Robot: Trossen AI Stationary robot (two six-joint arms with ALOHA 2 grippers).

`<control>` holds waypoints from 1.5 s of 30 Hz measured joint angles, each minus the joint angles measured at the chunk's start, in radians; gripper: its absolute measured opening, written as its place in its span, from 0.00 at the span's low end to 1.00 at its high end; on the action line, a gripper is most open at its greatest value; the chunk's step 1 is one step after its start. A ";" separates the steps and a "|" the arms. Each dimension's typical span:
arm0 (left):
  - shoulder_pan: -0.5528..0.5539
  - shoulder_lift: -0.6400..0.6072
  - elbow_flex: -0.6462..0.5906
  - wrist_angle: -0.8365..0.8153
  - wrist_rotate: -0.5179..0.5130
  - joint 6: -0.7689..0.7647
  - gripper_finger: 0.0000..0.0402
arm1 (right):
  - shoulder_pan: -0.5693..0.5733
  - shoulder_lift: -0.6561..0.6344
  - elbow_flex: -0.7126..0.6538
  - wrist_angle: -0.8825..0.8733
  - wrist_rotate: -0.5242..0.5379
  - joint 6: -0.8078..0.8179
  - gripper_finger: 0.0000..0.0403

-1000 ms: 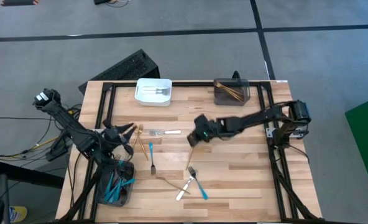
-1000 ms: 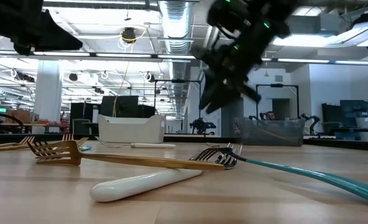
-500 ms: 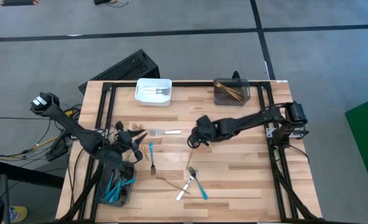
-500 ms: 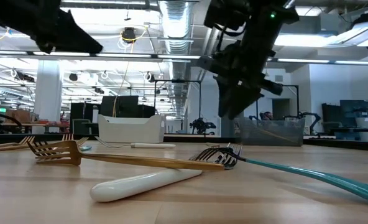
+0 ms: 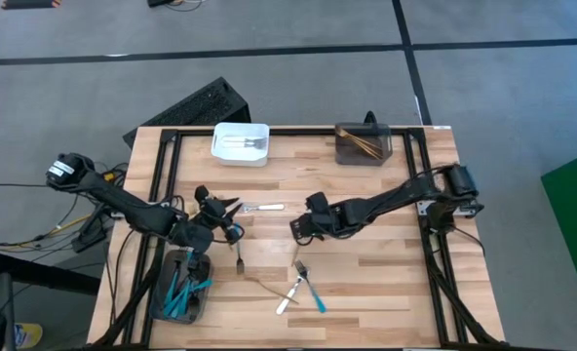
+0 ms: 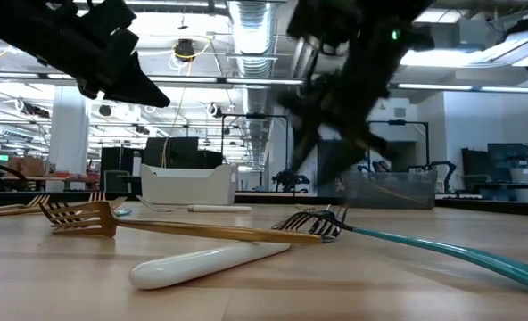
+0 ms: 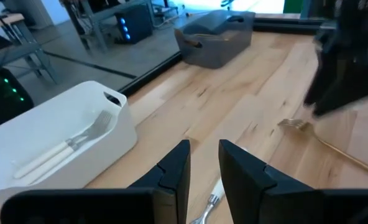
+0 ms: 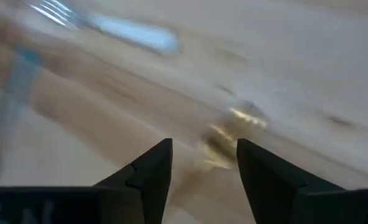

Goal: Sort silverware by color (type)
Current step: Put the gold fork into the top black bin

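A: Where is the right tool (image 5: pixel 295 228) at this moment?

B: It is low over the middle of the wooden counter (image 5: pixel 386 263). Its two fingers stand apart, and nothing is between them. In its wrist view a gold fork (image 8: pixel 234 130) lies on the wood just ahead of the gap, but this view is blurred.

A: And the left tool (image 5: pixel 232 216)?

B: It hangs above the left part of the counter, near the blue-handled piece (image 5: pixel 237 237). In its own wrist view the fingers (image 7: pixel 174 171) have a narrow gap between them, and I see nothing held there.

A: Where is the silverware that is not sorted?

B: A silver fork with a white handle (image 5: pixel 260 207) lies between the two tools. The blue-handled piece lies just below the left tool in the high view. Near the front edge there is a small group: a gold fork (image 5: pixel 297 252), a white-handled piece (image 5: pixel 290 294) and a blue-handled fork (image 5: pixel 311 288), which cross each other. One more thin piece (image 5: pixel 258 282) lies just beside them, but I cannot tell its colour.

A: And what is in the bins?

B: The white bin (image 5: pixel 241 144) at the back holds pieces with white handles. The dark grey bin (image 5: pixel 364 143) at the back right holds gold pieces. A dark bin (image 5: pixel 179 297) at the front left corner holds several blue-handled pieces.
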 joint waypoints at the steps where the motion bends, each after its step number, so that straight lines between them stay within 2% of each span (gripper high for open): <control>1: 0.004 0.000 0.000 0.000 0.003 0.000 0.18 | 0.000 0.016 -0.001 -0.006 -0.001 0.001 0.51; 11: 0.006 0.000 0.002 -0.012 0.038 0.047 0.18 | -0.011 0.155 0.070 -0.006 -0.112 0.028 0.52; 16: 0.012 -0.002 0.000 -0.010 0.021 0.057 0.18 | -0.022 0.180 0.086 -0.040 -0.124 -0.046 0.49; 19: 0.018 -0.002 0.001 -0.012 0.031 0.062 0.18 | -0.039 0.161 0.086 -0.100 -0.111 -0.093 0.43; 24: 0.018 -0.002 0.001 -0.007 0.030 0.078 0.18 | -0.081 0.157 0.085 -0.184 -0.118 -0.163 0.28; 31: 0.018 -0.002 0.001 -0.009 0.029 0.087 0.18 | -0.111 0.154 0.084 -0.215 -0.120 -0.278 0.09; 34: 0.018 -0.002 0.001 -0.009 0.029 0.088 0.18 | -0.114 0.147 0.083 -0.207 -0.118 -0.328 0.05; 37: 0.018 -0.002 0.001 -0.011 0.029 0.088 0.18 | -0.115 0.125 0.079 -0.209 -0.118 -0.411 0.05; 40: 0.019 -0.002 0.001 -0.018 0.029 0.089 0.18 | -0.125 0.077 0.076 -0.220 -0.090 -0.504 0.07; 45: 0.040 -0.002 0.001 -0.019 0.030 0.090 0.18 | -0.164 -0.048 0.080 -0.300 0.068 -0.624 0.07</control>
